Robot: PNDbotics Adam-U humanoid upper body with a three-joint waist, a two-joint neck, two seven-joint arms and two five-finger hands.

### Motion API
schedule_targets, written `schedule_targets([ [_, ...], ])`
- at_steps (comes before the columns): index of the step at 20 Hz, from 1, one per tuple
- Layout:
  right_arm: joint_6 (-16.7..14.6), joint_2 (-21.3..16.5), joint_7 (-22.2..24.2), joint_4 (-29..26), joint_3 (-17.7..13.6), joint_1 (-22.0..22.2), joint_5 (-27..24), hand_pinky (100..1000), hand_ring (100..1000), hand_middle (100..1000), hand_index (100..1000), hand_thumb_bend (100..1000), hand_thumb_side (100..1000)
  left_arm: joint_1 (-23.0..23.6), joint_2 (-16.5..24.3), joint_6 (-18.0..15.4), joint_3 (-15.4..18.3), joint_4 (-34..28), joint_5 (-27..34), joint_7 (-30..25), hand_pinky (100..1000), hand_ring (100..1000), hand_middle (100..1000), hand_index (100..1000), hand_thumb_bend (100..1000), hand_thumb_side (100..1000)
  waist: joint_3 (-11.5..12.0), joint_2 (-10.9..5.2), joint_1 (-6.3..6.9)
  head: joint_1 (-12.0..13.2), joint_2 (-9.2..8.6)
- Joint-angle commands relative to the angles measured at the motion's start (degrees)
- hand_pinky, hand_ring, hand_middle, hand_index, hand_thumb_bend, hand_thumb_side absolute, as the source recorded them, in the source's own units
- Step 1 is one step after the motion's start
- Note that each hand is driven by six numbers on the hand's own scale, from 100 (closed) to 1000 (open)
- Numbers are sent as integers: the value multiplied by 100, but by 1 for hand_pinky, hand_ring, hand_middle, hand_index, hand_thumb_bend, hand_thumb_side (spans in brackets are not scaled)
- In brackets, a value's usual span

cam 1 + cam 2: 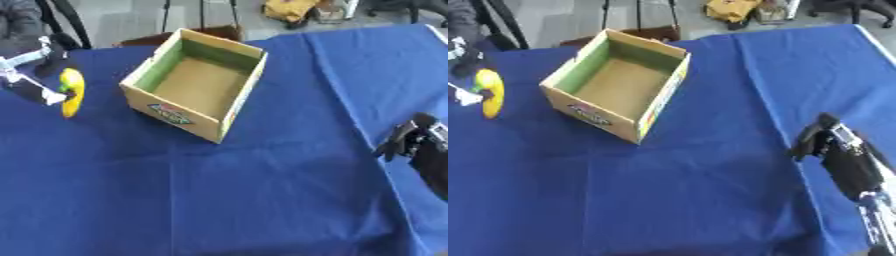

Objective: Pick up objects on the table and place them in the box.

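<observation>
Yellow object [72, 91], possibly a banana, sat pinched in left hand [39, 75] at table's left, beside open cardboard box [194, 83]. Blue cloth [262, 190] underneath. Right hand [826, 141] hung at right edge, fingers curled, holding nothing.

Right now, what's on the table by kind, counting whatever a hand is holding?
Yellow banana-shaped object, held in the left hand: 1
Open cardboard box, inside bare: 1
Total: 2
The right hand holds nothing.
</observation>
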Motion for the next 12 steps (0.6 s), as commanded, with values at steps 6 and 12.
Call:
schedule_targets([
  [6,-8,-199,32,-58,-32,-17,-34,517,375,312,513,100,816,-361,338,83,51,-264,445,-27,316,277,251,427,188,104,-46,-165,29,1,-70],
  [12,-4,-215,56,-50,-6,-9,-41,517,375,312,513,100,815,-638,233,118,-5,-460,892,-98,316,271,244,410,152,100,-102,-206,40,43,-84],
])
